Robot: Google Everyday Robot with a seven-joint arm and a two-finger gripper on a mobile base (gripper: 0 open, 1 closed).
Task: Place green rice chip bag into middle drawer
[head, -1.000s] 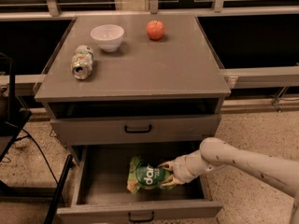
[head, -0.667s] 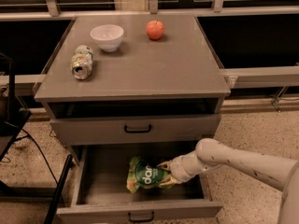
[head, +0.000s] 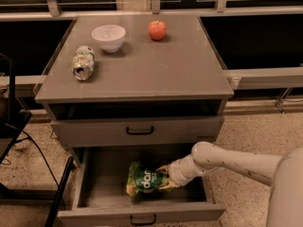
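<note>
The green rice chip bag [head: 144, 181] lies on the floor of the pulled-out middle drawer [head: 85, 183], near its centre, logo up. My gripper [head: 164, 177] reaches in from the right, inside the drawer. Its fingers sit either side of the bag's right end and are shut on it. My pale arm [head: 236, 162] runs out over the drawer's right wall to the lower right of the camera view.
The drawer above [head: 139, 130] is closed. On the cabinet top are a crushed soda can [head: 83, 63], a white bowl [head: 108, 36] and a red apple [head: 157, 30]. A black frame [head: 9, 103] and a dark bar [head: 59, 195] stand at the left.
My arm has shifted slightly left towards the bag. The bag has shifted slightly left in the drawer.
</note>
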